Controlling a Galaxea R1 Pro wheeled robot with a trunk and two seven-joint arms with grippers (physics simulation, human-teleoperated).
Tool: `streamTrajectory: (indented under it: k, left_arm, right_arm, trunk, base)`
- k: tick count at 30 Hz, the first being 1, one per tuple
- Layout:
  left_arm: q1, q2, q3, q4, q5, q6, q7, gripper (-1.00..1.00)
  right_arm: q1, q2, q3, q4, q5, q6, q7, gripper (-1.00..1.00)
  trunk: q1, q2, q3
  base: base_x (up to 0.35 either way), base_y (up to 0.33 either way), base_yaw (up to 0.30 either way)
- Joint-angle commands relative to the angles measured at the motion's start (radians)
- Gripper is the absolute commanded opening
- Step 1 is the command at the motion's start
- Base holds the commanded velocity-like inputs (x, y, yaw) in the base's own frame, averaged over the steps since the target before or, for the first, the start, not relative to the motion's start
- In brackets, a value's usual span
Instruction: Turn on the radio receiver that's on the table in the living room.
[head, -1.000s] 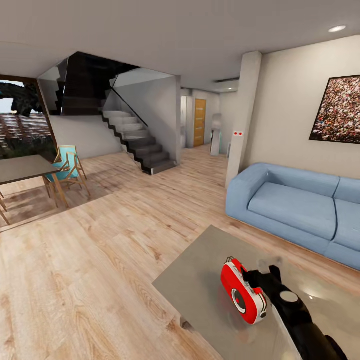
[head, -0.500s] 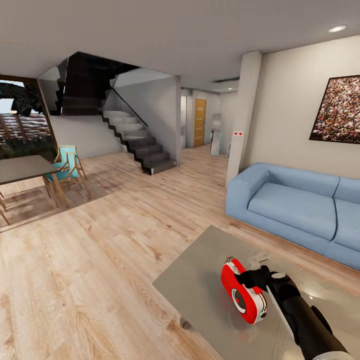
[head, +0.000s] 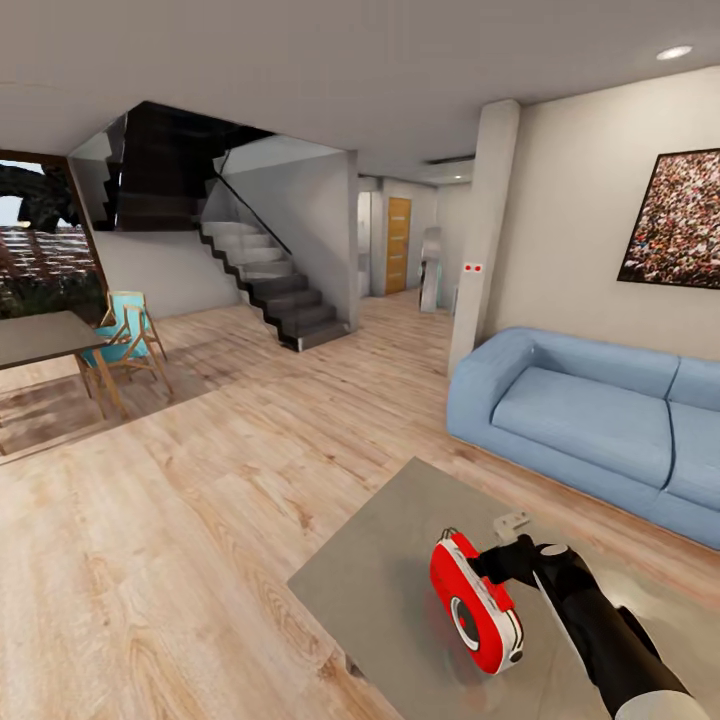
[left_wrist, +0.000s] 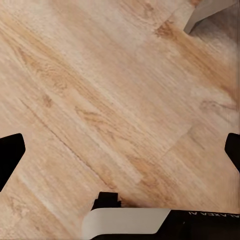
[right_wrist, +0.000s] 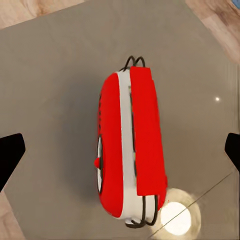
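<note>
Head view: radio (head: 476, 603) stands on table (head: 380, 590) at 5 o'clock, right pincer (head: 512, 548) at its top edge. Wrist view shows jaws spread wide, holding nothing. Reach done; switching on remains, I judge.

— What carries everything here?

— The table (head: 390, 570), low and wide, with a glossy grey-beige top that throws back a bright spot of light. It stands on the light wood plank floor (head: 200, 500).

— And what lies on it?

— The radio receiver (head: 475, 615), red with a white side band, standing on its edge near the middle of the top, wire loops (right_wrist: 135, 61) at both ends.

— Anything else on the floor?

— The blue sofa (head: 590, 420), just beyond the table.
</note>
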Motion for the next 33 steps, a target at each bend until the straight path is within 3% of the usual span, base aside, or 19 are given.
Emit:
streamTrajectory:
  k: [1, 13, 27, 33]
  left_arm:
    - [0.000, 0.000, 0.000, 0.000, 0.000, 0.000, 0.000, 1.00]
    - [0.000, 0.001, 0.000, 0.000, 0.000, 0.000, 0.000, 1.00]
    - [0.000, 0.000, 0.000, -0.001, 0.003, -0.001, 0.000, 1.00]
    - [0.000, 0.001, 0.000, -0.001, 0.002, -0.001, 0.000, 1.00]
  right_arm:
    - [0.000, 0.000, 0.000, 0.000, 0.000, 0.000, 0.002, 1.00]
    - [0.000, 0.000, 0.002, 0.000, -0.002, -0.001, 0.004, 1.00]
    - [0.000, 0.001, 0.007, 0.001, -0.009, -0.001, 0.008, 1.00]
    - [0.000, -0.020, 0.000, 0.043, -0.009, 0.001, 0.131, 1.00]
  trunk:
    - [0.000, 0.000, 0.000]
    - [0.000, 0.000, 0.000]
    - [0.000, 0.000, 0.000]
    - [0.000, 0.000, 0.000]
  base:
    - [0.247, -0.236, 0.000]
    - [0.229, -0.222, 0.165]
    - [0.017, -0.017, 0.136]
    - [-0.021, -0.039, 0.021]
